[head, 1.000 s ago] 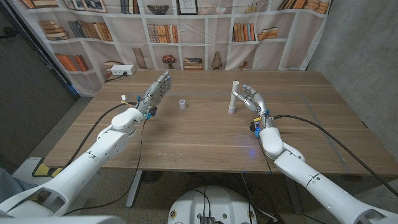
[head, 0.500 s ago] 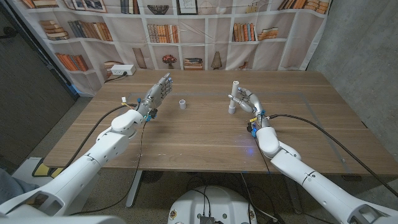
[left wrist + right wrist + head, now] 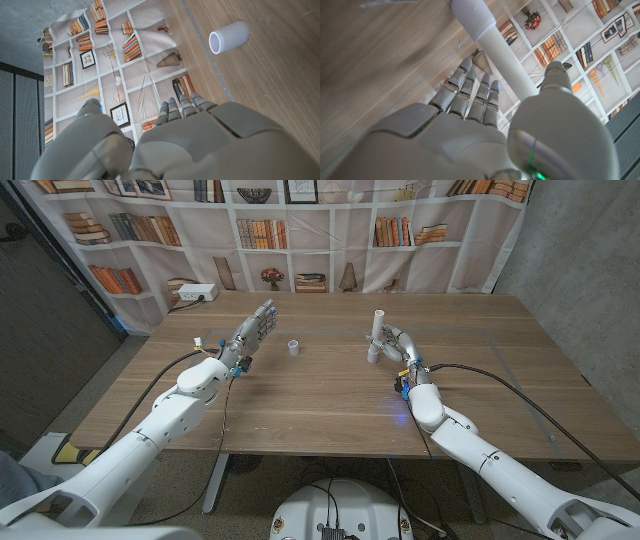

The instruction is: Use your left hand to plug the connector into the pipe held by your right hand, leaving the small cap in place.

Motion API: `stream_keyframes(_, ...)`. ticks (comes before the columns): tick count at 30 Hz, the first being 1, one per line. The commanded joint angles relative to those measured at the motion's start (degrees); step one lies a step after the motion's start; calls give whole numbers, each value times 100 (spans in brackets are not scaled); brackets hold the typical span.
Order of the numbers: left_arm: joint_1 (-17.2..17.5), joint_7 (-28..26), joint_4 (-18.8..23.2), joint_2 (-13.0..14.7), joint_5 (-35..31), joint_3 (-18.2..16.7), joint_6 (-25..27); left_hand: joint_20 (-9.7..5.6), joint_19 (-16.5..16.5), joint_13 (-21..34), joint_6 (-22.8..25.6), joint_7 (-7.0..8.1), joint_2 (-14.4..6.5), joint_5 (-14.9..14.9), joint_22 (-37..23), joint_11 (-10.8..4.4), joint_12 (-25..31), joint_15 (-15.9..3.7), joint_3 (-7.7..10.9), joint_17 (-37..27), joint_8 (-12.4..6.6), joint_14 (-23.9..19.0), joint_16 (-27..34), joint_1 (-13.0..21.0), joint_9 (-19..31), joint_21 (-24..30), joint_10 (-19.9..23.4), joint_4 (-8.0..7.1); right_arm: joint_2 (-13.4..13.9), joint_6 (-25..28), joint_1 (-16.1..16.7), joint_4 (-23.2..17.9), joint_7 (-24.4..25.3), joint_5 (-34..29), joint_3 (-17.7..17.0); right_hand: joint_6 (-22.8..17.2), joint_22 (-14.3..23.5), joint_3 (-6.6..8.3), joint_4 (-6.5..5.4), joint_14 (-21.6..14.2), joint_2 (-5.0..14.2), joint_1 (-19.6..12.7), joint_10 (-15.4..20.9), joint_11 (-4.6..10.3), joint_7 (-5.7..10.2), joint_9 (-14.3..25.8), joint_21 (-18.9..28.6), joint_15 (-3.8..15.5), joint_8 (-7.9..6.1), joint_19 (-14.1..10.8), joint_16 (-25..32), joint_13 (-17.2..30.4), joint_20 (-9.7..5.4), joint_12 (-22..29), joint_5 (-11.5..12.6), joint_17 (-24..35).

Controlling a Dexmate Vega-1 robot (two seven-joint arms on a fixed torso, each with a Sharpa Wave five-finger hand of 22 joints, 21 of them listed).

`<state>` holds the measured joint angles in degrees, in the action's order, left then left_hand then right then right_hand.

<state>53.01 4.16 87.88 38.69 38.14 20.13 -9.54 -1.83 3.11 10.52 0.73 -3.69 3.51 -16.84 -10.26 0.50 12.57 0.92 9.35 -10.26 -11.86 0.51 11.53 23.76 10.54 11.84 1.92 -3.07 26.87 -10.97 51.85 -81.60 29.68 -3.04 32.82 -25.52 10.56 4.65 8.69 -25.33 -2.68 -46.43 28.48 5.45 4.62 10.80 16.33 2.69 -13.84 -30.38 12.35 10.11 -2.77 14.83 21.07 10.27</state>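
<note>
Our left hand is open and empty. The small white plastic connector sits just right of it: light, rigid, slippery, so we'd pinch its sides. Our right hand is beside the upright white plastic pipe; grip unclear.

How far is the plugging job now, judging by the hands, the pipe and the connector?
Done: one connector is already on the pipe's lower end. In hand: the right hand is at the upright white pipe, fingers extended beside it, with no clear grip. The left hand is open, apart from the small white connector on the table. Left: grip the pipe, pick up the connector, plug it in.
</note>
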Motion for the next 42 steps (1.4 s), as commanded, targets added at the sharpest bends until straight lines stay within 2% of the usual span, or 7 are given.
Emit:
stream_keyframes(1,6,53,19,24,27,-3,29,9,59,31,46,-19,-30,0,-28,-11,-9,6,14,-23,-25,-39,-24,30,12,-11,65,18,-95,81,-124,197,286,-189,105,-198,29,24,-14,-206,29,-154,211,39,95,15,43,822,-18,-172,17,12,-923,39,-16,24)
stream_keyframes(4,9,56,16,24,39,-7,34,24,77,31,47,-16,-35,5,-28,-14,-8,1,14,-23,-22,-40,-26,36,12,-18,74,19,-122,117,-131,208,381,-242,123,-358,46,14,-51,-433,85,-224,384,103,118,14,90,867,-19,-357,46,13,-923,53,-48,33)
stream_keyframes(7,11,90,-2,12,74,-14,18,28,37,31,71,-15,-47,13,-29,-35,-9,-5,15,-23,-25,-68,-20,51,13,-1,88,23,-121,102,-137,216,400,-250,139,-508,59,-12,-76,-593,99,-255,540,19,130,14,108,890,-29,-449,57,13,-944,69,-80,37)
stream_keyframes(15,15,72,4,9,110,-19,72,28,18,31,82,-8,-72,25,-30,-51,-12,-18,21,-23,-20,-94,-18,76,14,6,103,29,-69,85,-104,88,494,-432,212,-783,92,-60,-120,-976,165,-346,842,158,170,14,189,970,-10,-736,79,16,-956,71,-149,48)
stream_keyframes(32,38,96,29,38,127,-23,89,43,40,32,139,14,-130,53,-31,-51,-12,-40,35,-23,-24,-166,-8,126,15,-3,152,38,-70,234,-123,15,547,-526,237,-1260,159,-38,-112,-1717,424,-755,1388,234,244,22,351,1009,50,-1179,119,19,-965,41,-291,75)
stream_keyframes(40,90,84,54,47,150,-51,63,59,44,33,157,25,-146,67,-33,-65,-17,-43,35,-23,-23,-186,-9,139,16,-4,160,40,-62,290,-138,3,518,-559,276,-1383,184,33,-91,-1867,592,-949,1454,262,277,24,382,1030,71,-1223,110,19,-965,-7,-341,85)
stream_keyframes(42,102,78,64,50,154,-57,60,62,50,33,158,23,-149,71,-33,-75,-17,-39,34,-23,-21,-187,-11,142,16,-6,165,41,-40,308,-144,-9,481,-567,289,-1404,199,99,-80,-1925,726,-1070,1469,277,296,24,394,1038,95,-1223,105,18,-964,-37,-367,93)
